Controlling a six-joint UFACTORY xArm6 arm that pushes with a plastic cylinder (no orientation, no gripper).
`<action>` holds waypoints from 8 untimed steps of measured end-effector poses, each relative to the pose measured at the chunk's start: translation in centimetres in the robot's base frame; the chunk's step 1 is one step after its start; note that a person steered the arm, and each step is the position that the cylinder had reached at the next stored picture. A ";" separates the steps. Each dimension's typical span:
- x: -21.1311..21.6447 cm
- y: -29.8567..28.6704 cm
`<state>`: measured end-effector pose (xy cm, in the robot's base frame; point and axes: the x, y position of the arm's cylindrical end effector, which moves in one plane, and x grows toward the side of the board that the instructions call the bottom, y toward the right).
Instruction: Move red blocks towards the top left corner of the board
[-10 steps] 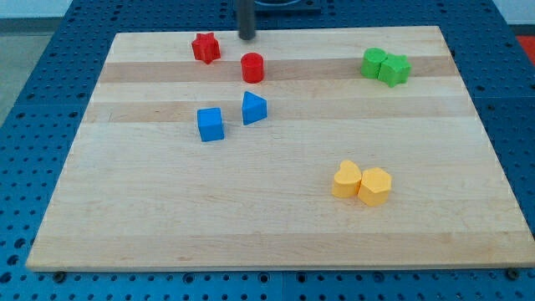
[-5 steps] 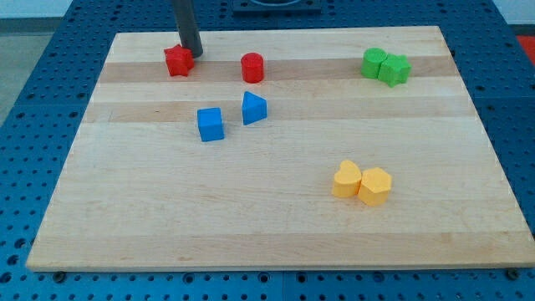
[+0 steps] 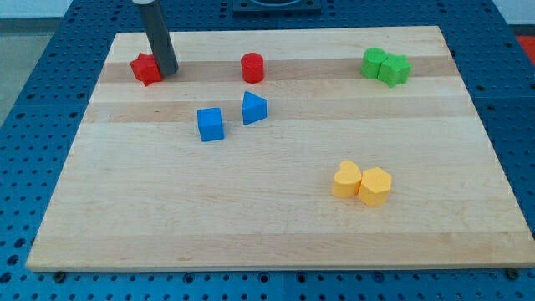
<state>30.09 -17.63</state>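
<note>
red star block (image 3: 145,69): right side hidden behind rod
rod (image 3: 157,38): upper part cut off at view's top

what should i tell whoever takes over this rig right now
Tip: my tip sits against the right side of the red star block, near the board's top left corner.
Other red piece: the red cylinder stands alone further to the view's right, in the same top band, untouched.
Done: the star has been pushed left over the last second.
Left: nudge the star a little further into the corner, then go round the cylinder and push it left too.
</note>
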 end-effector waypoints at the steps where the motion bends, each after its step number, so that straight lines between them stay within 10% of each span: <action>1: 2.2 1.6; 4: -3.5 -2.7; 6: -9.2 16.1; 7: -5.2 24.3; 8: -1.9 21.3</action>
<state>28.23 3.72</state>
